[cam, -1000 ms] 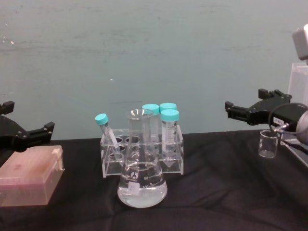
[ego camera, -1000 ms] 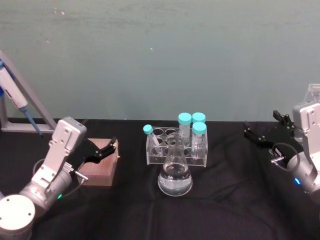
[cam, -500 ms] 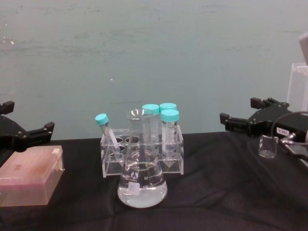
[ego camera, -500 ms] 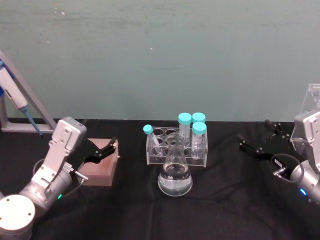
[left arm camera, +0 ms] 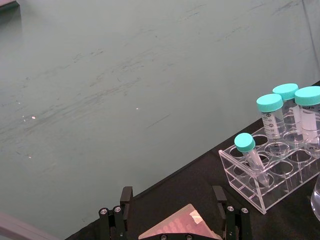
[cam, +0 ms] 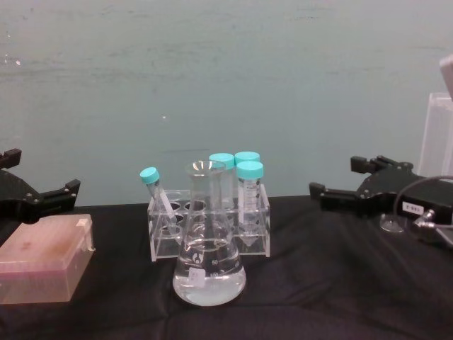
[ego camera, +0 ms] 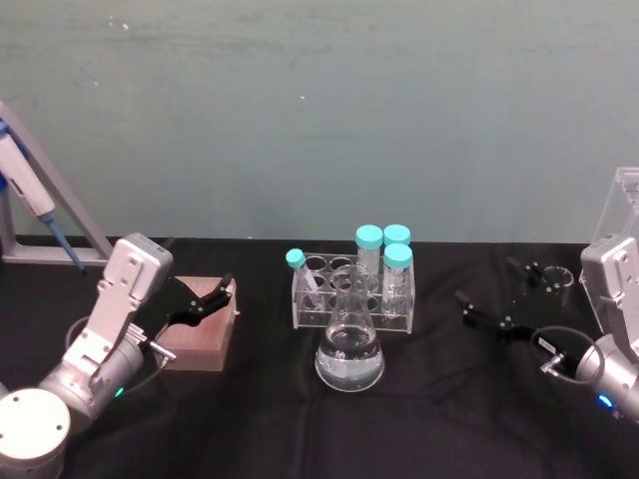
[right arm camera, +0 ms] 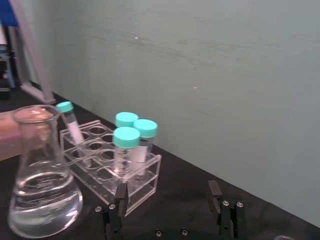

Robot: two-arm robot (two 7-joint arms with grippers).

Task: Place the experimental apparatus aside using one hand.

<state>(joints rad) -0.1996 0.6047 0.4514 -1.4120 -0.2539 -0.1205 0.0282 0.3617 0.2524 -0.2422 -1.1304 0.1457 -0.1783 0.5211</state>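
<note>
Right claw (ego camera: 487, 285): low over the black cloth (ego camera: 439, 409). Fingers spread wide, nothing between them, gripping nothing. You can see open air from pad to pad in the right wrist view.

Small glass beaker (ego camera: 552, 278): upright on the cloth, just beside the claw's far finger, on its outer side rather than in the gap. From the chest camera the claw body covers most of the beaker. You can't tell whether finger and glass touch.

Conical flask (ego camera: 349, 345): upright and part full of clear liquid. It stands out past the claw's fingertips, well apart from them.

Clear tube rack (ego camera: 321, 307): directly behind the flask and likewise off beyond the fingertips. It holds three teal-capped tubes standing together and one leaning.

Clear acrylic stand (ego camera: 625, 208): behind the claw's wrist.

Left claw (left arm camera: 172, 194): parked far across from the right one, fingers apart and empty, hanging over a pinkish box (ego camera: 200, 337).
</note>
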